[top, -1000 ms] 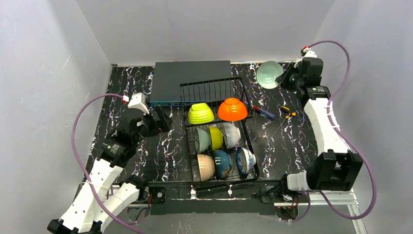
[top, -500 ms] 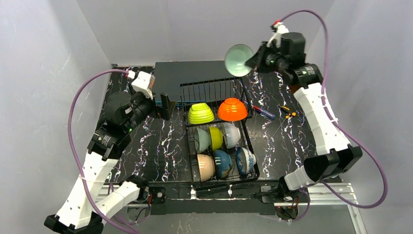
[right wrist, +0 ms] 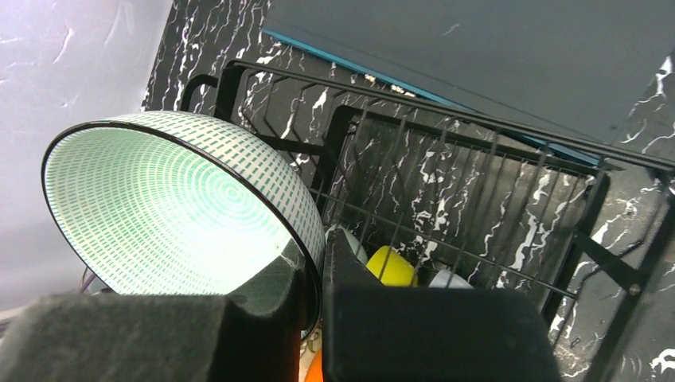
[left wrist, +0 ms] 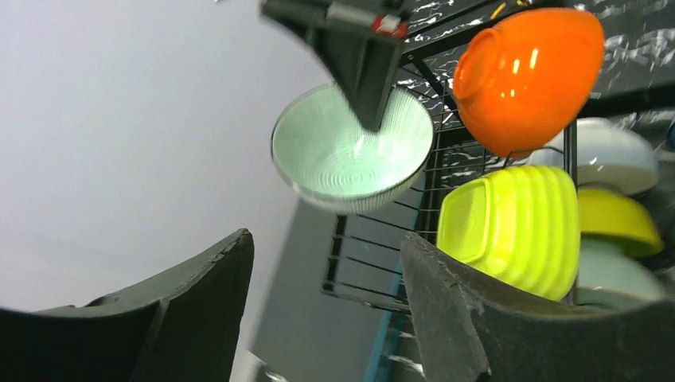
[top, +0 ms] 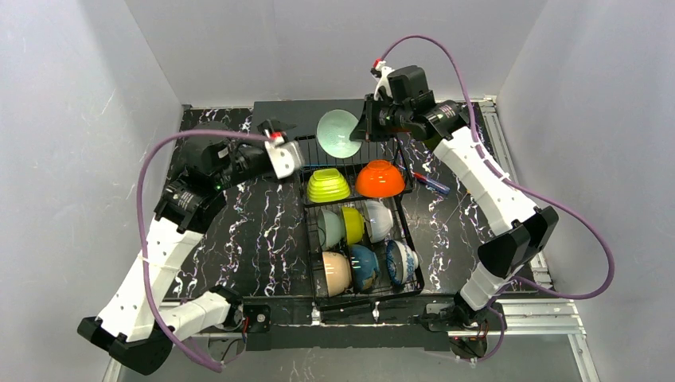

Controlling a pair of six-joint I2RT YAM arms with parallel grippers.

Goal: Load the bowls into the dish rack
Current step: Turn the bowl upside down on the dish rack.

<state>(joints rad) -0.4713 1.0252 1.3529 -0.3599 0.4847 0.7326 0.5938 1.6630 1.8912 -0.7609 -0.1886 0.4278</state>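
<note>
Right gripper [right wrist: 312, 306]: I am seeing it clamped on the rim of the mint bowl [right wrist: 167, 207], one finger inside the bowl and one outside, just above the raised back tier of the dish rack [top: 368, 297].
Mint bowl: it is hanging tilted on edge over the rack's back tier, clear of the wires, with its mouth facing up and toward the rack's front.
Left gripper [left wrist: 326, 270]: its fingers are standing wide apart and holding nothing. It is hovering at the rack's back left corner, pointing at the mint bowl.
Rack load: the lime green bowl [top: 328, 185] and orange bowl [top: 379, 178] are sitting mouth-down just in front of the back tier. The six other bowls [top: 353, 224] are standing on edge in two rows toward the rack's front.
Behind the rack: a dark grey box [top: 294, 115] is lying flat.
Handling: I am judging the bowl rigid, glazed and slick, light for one arm, and likely to chip against wire. The rim is the only practical hold, but a bowl can pivot in such a pinch, so I am planning a slow descent.
Open spot: I am reckoning on the back tier, though I cannot tell how much room is left there.
</note>
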